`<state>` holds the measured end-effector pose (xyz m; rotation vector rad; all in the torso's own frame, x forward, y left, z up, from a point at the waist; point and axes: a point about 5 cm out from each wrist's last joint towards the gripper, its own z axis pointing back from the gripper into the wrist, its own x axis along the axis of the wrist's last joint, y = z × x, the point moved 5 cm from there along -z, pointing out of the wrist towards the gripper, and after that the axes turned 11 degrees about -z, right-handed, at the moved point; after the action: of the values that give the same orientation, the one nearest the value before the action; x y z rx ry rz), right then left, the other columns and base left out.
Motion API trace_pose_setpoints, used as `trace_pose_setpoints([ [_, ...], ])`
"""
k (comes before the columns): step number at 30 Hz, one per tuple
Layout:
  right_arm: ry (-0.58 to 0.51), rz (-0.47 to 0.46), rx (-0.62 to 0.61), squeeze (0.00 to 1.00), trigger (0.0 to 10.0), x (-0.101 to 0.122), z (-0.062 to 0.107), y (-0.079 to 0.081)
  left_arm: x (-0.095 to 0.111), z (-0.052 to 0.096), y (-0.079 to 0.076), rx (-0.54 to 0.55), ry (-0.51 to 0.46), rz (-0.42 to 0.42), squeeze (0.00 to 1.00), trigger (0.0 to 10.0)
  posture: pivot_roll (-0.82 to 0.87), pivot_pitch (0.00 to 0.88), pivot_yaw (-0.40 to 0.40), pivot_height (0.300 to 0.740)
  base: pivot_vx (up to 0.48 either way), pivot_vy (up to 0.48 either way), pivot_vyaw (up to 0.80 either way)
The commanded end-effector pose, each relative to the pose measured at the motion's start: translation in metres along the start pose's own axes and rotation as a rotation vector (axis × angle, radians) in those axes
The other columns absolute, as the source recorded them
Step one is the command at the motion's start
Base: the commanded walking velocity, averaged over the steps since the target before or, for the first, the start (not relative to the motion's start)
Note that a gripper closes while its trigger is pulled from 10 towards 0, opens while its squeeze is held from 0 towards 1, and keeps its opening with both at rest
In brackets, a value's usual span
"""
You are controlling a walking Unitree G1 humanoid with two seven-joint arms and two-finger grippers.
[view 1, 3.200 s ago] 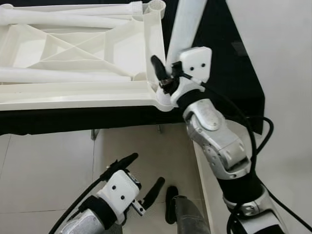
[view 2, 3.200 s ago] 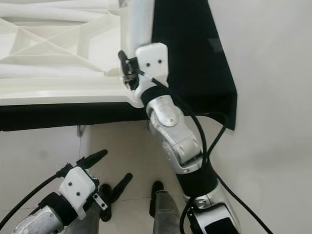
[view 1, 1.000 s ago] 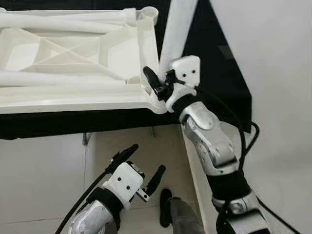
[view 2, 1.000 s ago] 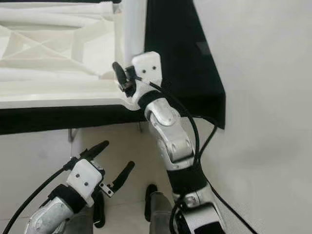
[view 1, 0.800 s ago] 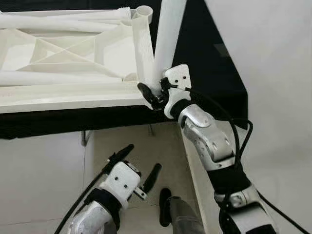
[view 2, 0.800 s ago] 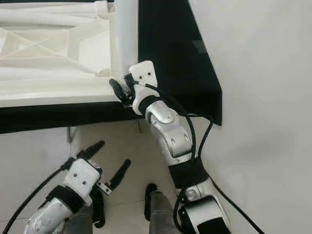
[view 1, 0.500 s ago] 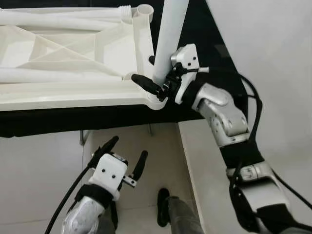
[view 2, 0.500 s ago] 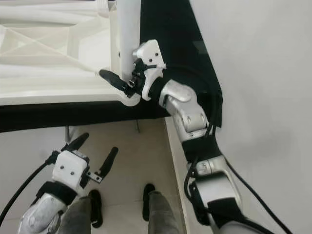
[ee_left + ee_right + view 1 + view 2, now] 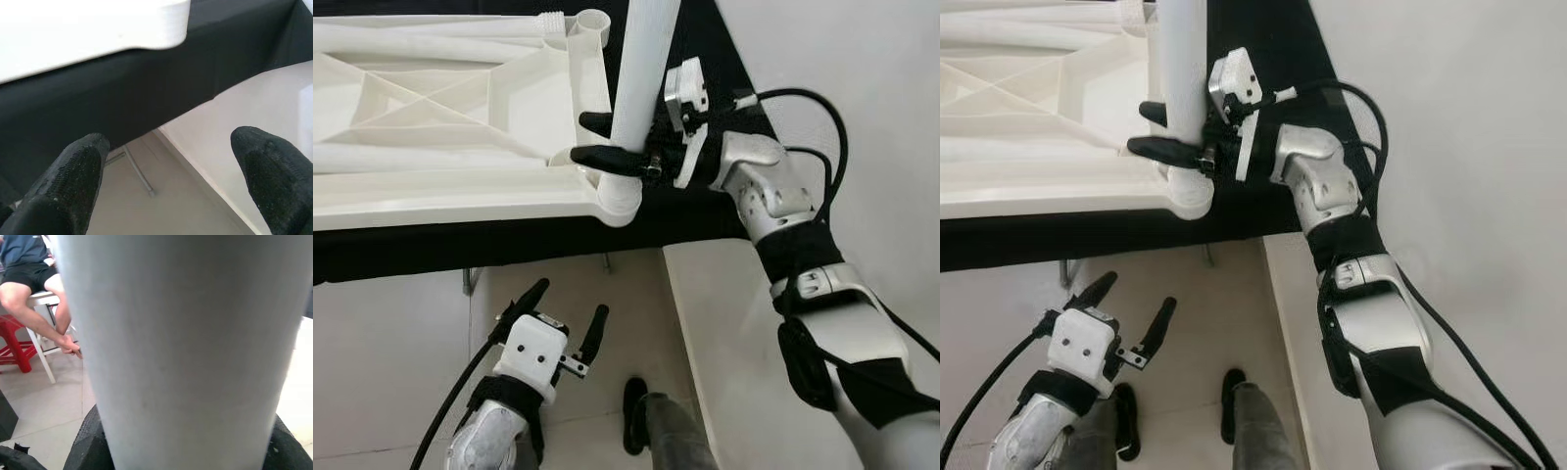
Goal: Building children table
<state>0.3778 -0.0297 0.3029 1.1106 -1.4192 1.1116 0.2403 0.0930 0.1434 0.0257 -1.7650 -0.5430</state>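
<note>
A white plastic children's table top (image 9: 440, 98) lies upside down on a black table (image 9: 509, 235). A white table leg (image 9: 641, 69) stands upright in its near right corner socket (image 9: 619, 196). My right gripper (image 9: 582, 139) reaches in from the right, one black finger on each side of the leg's lower end, shut on it. In the right wrist view the leg (image 9: 181, 342) is very close, with black fingers (image 9: 90, 445) at both edges. My left gripper (image 9: 570, 299) hangs open low over the floor, holding nothing; its fingertips (image 9: 73, 171) face the black table's edge.
Three more white legs (image 9: 431, 157) lie across the upturned top, and an empty socket (image 9: 592, 20) sits at the far right corner. A pale wall (image 9: 862, 78) rises at the right. Tiled floor (image 9: 391, 343) lies below. A seated person (image 9: 29, 269) and a red stool (image 9: 12, 342) are beyond the leg.
My right arm swung out to the right and its gripper turned sideways, closing around the upright leg just above the socket. The left gripper stayed low and open, drifting slightly left.
</note>
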Motion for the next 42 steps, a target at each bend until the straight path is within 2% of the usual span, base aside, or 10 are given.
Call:
trace_pose_setpoints([
  [1, -0.006, -0.03, 0.012, 0.0, 0.0, -0.006, -0.001, 0.001, -0.007, 0.002, -0.005, -0.005, 0.021, 0.012, 0.0, 10.0, 0.17, 0.273, -0.15, 0.74, 0.0, 0.0, 0.0],
  [8, -0.014, -0.002, -0.201, 0.0, 0.0, -0.014, 0.008, -0.017, -0.009, -0.001, -0.005, -0.006, 0.016, 0.003, 0.0, 10.0, 0.14, 0.281, -0.144, 0.74, 0.0, 0.0, 0.0],
  [12, -0.01, 0.065, -0.901, 0.0, 0.0, -0.053, 0.036, -0.04, -0.009, -0.003, -0.002, -0.005, 0.013, -0.004, 0.0, 10.0, 0.11, 0.293, -0.133, 0.74, 0.0, 0.0, 0.0],
  [21, -0.024, -0.002, -0.899, 0.0, 0.0, -0.083, -0.003, -0.008, -0.01, -0.008, -0.001, -0.003, 0.007, -0.013, 0.0, 10.0, 0.12, 0.291, -0.117, 0.74, 0.0, 0.0, 0.0],
  [26, -0.027, 0.002, -0.881, 0.0, 10.0, -0.071, -0.004, -0.012, -0.011, -0.009, -0.001, 0.002, 0.006, -0.009, 0.0, 10.0, 0.12, 0.287, -0.126, 0.74, 0.0, 0.0, 0.0],
  [27, -0.051, -0.014, -0.82, 1.0, 10.0, -0.065, -0.008, -0.008, -0.012, -0.009, -0.001, 0.003, 0.007, -0.009, 0.0, 10.0, 0.12, 0.284, -0.126, 0.74, 0.0, 0.0, 0.0],
  [32, -0.119, 0.013, -0.635, 1.0, 10.0, -0.041, -0.018, 0.001, -0.012, -0.01, -0.002, 0.002, 0.005, -0.008, 0.0, 10.0, 0.12, 0.275, -0.127, 0.74, 0.0, 0.0, 0.0],
  [34, -0.129, 0.036, -0.523, 0.62, 10.0, -0.03, -0.021, 0.004, -0.012, -0.01, -0.003, 0.001, 0.004, -0.008, 0.0, 10.0, 0.12, 0.275, -0.127, 0.74, 0.0, 0.0, 0.0],
  [35, -0.131, 0.074, -0.426, 0.0, 10.0, -0.02, -0.021, 0.007, -0.012, -0.011, -0.003, 0.0, 0.003, -0.009, 0.0, 10.0, 0.13, 0.272, -0.128, 0.74, 0.0, 0.0, 0.0],
  [42, -0.006, 0.146, -0.054, 0.0, 10.0, -0.003, -0.019, 0.018, -0.012, -0.011, -0.003, 0.008, -0.001, -0.018, 0.0, 10.0, 0.13, 0.27, -0.142, 0.74, 0.0, 0.0, 0.0],
])
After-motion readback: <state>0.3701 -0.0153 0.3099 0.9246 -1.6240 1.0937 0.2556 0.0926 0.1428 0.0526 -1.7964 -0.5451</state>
